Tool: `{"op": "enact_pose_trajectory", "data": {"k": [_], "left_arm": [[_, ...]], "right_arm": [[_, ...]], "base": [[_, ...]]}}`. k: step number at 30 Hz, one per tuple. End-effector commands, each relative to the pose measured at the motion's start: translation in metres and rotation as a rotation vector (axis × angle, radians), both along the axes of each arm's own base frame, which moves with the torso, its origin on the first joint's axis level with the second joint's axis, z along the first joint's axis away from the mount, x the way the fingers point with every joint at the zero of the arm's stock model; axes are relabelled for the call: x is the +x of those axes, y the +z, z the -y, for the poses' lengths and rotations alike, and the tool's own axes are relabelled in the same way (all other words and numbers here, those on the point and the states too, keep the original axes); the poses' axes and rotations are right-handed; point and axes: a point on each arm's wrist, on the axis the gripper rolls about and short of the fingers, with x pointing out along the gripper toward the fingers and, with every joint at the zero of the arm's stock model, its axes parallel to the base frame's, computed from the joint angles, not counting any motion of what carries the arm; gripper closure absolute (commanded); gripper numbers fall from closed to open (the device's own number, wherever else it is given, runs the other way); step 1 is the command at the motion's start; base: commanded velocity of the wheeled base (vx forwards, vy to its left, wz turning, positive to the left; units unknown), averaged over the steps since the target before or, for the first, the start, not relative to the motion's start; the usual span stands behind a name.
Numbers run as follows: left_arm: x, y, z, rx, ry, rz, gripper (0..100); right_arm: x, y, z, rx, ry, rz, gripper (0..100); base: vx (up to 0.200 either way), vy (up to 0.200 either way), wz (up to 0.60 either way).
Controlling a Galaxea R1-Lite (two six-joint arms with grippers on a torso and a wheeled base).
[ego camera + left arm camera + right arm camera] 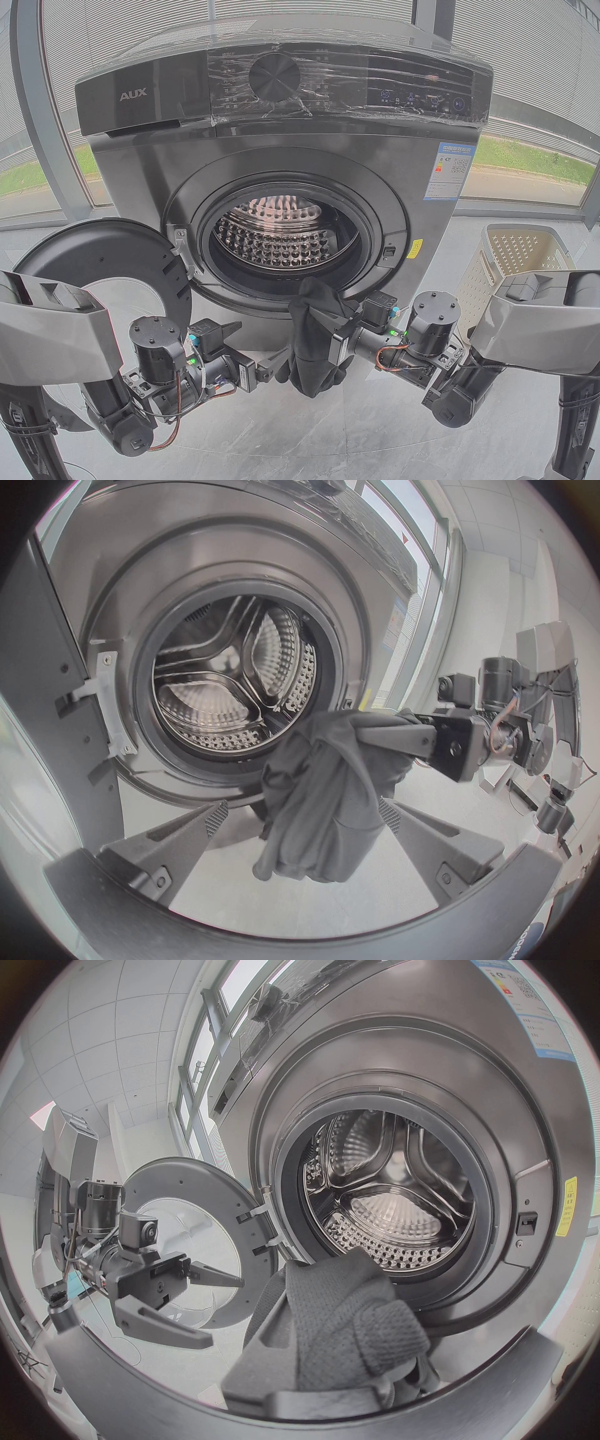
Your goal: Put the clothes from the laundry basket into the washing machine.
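So the biggest thing here is the washing machine [275, 187], dead ahead, with its round door [106, 262] swung fully open to the robot's left, which makes sense since that leaves the mouth clear for both arms. The steel drum [281, 240] is lit up inside and I can't spot any cloth in it, so I'd say loading is at an early stage. The laundry basket [519, 256] stands on the floor to the right of the machine, partly behind the right arm, handy for grabbing from that side; can't tell what's in it from here. Now the main bit: a dark garment [315, 337] hangs bunched in front of the machine, its top about level with the lower rim of the opening and the rest drooping toward the floor, not inside yet. The right gripper [328, 331] is clamped on its upper part, fingers buried in the fabric, so the cloth dangles from and below the fingers, on the drum side of them. My guess is it's held high like that so the loose tail clears the rim going in. The left gripper [262, 342] sits low, just beside the garment, fingers spread wide and holding nothing, pointed at the hanging cloth, probably ready to help tuck it in.
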Motion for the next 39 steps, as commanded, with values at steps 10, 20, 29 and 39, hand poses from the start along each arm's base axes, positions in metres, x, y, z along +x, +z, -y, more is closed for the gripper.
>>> {"op": "enact_pose_trajectory", "data": {"k": [10, 20, 29, 39], "left_arm": [[0.009, -0.031, 0.024, 0.030, -0.055, -0.050, 0], [0.036, -0.039, 0.034, 0.006, -0.020, -0.006, 0], [0.050, -0.056, 0.035, 0.034, 0.021, -0.003, 100], [0.046, -0.050, 0.034, 0.030, 0.019, -0.002, 100]], "right_arm": [[-0.004, 0.011, -0.008, 0.026, 0.024, 0.032, 100], [-0.021, 0.016, -0.019, 0.031, 0.075, 0.033, 100], [-0.030, 0.017, -0.025, 0.034, 0.101, 0.027, 100], [-0.019, 0.019, -0.019, 0.045, 0.070, 0.040, 100]], "base": [[0.000, 0.000, 0.00], [0.000, 0.000, 0.00], [0.000, 0.000, 0.00], [0.000, 0.000, 0.00]]}}
